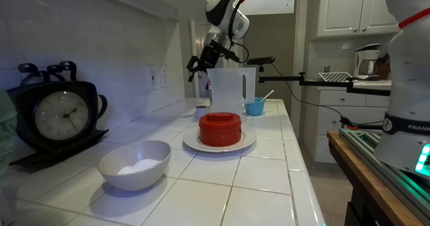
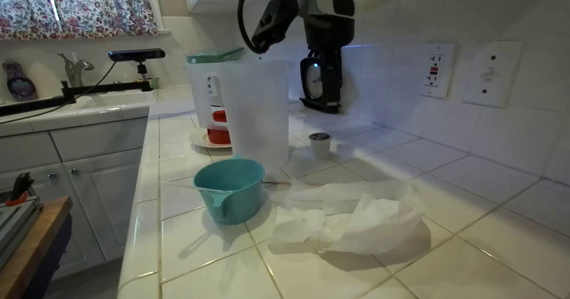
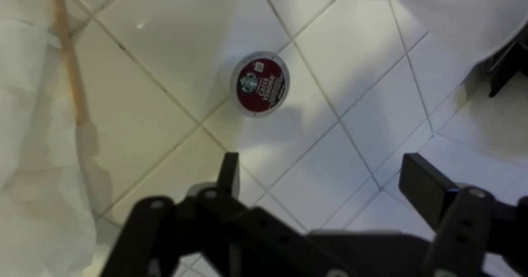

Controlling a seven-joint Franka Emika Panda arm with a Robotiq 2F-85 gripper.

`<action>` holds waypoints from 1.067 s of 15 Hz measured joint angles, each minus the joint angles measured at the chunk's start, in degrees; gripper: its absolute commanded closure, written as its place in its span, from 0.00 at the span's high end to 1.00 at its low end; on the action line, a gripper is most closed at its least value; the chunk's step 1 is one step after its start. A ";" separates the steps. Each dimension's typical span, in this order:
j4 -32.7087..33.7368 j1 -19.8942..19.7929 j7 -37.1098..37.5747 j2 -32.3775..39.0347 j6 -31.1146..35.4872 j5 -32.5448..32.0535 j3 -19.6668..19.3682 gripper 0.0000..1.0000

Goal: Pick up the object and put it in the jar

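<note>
The object is a small white coffee pod with a dark red lid, upright on the tiled counter. It shows in both exterior views (image 1: pixel 201 111) (image 2: pixel 320 147) and above the fingers in the wrist view (image 3: pixel 260 84). The jar is a tall translucent white jug with a side handle, standing close beside the pod in both exterior views (image 1: pixel 224 88) (image 2: pixel 260 112). A pale wall, seemingly the jug's, crosses the top of the wrist view (image 3: pixel 466 17). My gripper (image 3: pixel 319 161) is open and empty, well above the counter, near the jug's rim height in an exterior view (image 1: pixel 190 72).
A blue cup (image 2: pixel 231 201) and crumpled white paper (image 2: pixel 352 223) lie near the jug. A red container (image 1: pixel 220 132) sits on a white plate (image 1: pixel 195 142). A pale bowl (image 1: pixel 134 182) and a black clock (image 1: pixel 62 115) stand further along, by the tiled wall.
</note>
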 measured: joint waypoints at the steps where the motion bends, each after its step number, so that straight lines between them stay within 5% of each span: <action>1: 0.94 0.00 0.00 0.76 -1.13 -0.25 0.18 1.00; 16: 6.88 -0.28 2.65 7.49 -9.63 -10.07 0.22 1.00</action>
